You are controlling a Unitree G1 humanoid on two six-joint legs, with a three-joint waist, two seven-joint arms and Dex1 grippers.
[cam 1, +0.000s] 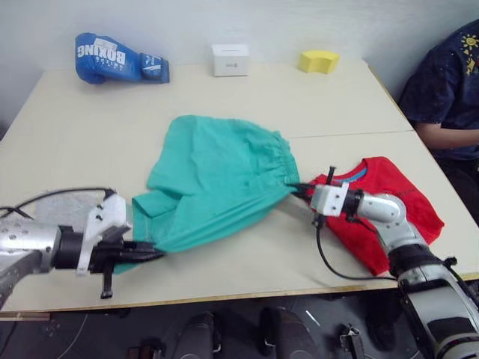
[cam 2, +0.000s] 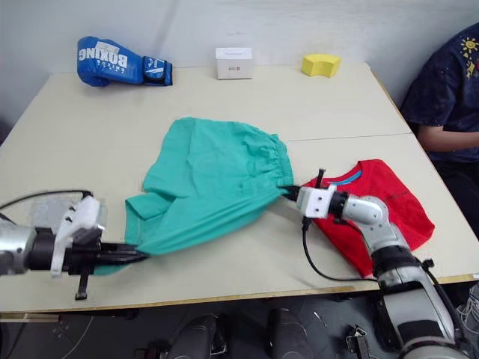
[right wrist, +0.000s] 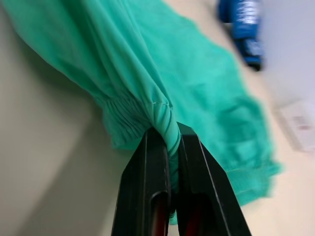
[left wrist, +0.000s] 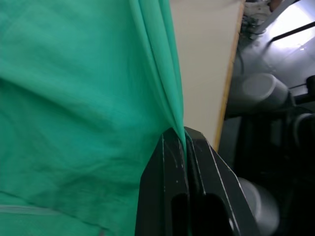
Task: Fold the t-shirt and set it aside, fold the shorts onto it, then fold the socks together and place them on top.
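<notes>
- T-shirt [cam 1: 397, 198] folded, set by table's [cam 1: 67, 142] right edge.
- We've both grippers, left gripper [cam 1: 142, 254] & right gripper [cam 1: 298, 188], clamped on shorts [cam 1: 217, 176], stretched mid-fold.
- Socks: still to do.

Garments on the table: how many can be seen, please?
2. The shorts are stretched between the left gripper and right gripper; the t-shirt lies folded at the right. Socks may be hidden.

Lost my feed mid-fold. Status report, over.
Left gripper and right gripper both shut on the shorts, stretched between them. T-shirt folded at right. Nothing in the way.
</notes>
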